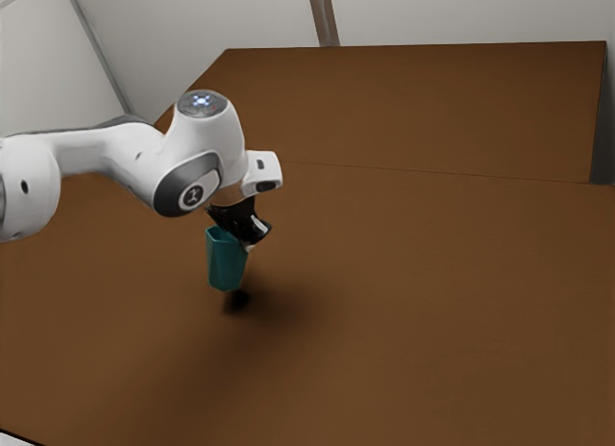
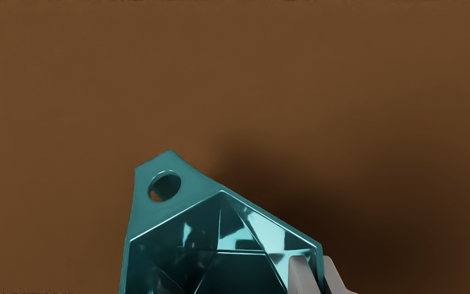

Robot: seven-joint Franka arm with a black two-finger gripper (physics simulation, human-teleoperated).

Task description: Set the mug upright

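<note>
In the exterior view my gripper (image 1: 252, 245) points down at the top of the teal faceted mug (image 1: 227, 261). The mug hangs nearly upright, its mouth up, with a dark shadow below it on the table. Looking from the wrist, I see into the open mouth of the mug (image 2: 169, 224), and a flat corner with a round hole sticks out from its rim. My gripper (image 2: 320, 261) is shut on the mug's wall, one finger inside the mouth and the other outside. The mug's underside is hidden.
The brown table (image 1: 404, 302) spreads around the mug in the exterior view. A raised brown panel (image 1: 413, 110) and pale walls stand beyond it, with a dark edge at the exterior view's right.
</note>
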